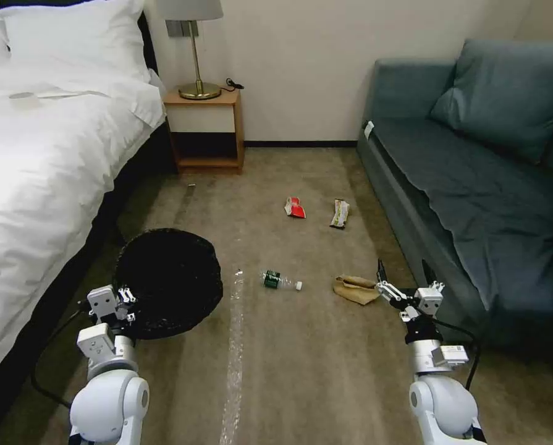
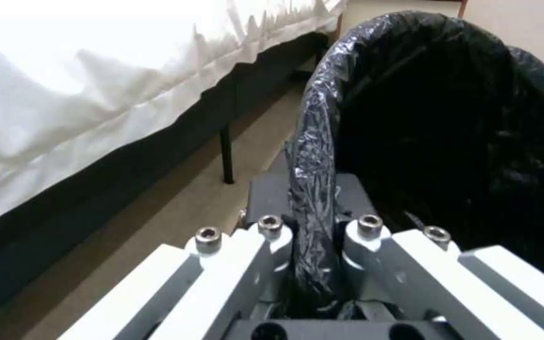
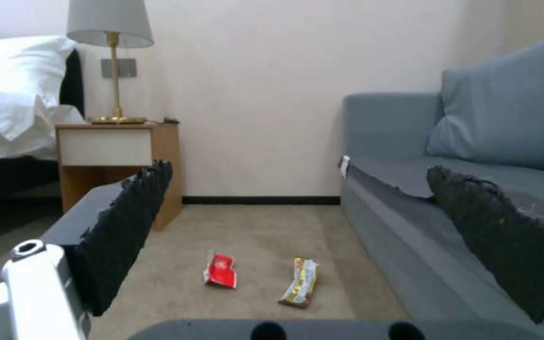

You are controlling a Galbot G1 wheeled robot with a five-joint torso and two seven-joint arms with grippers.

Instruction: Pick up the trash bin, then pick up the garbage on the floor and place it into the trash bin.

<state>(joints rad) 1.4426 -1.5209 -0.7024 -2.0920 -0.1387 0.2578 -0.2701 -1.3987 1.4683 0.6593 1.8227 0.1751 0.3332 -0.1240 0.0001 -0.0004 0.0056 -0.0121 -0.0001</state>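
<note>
Black-lined trash bin rim pinched by left hand; right hand open, empty; labels unreadable.

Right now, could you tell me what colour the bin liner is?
Black and crinkled, clearest in the left wrist view on the trash bin rim.

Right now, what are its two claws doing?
Left gripper: closed on the trash bin rim.
Right gripper: open, holding nothing, beside the paper bag.

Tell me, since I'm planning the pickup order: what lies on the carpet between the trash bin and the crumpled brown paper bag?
In the head view, the clear plastic bottle lies between the trash bin and the brown paper bag, beside a pale streak in the carpet.
</note>
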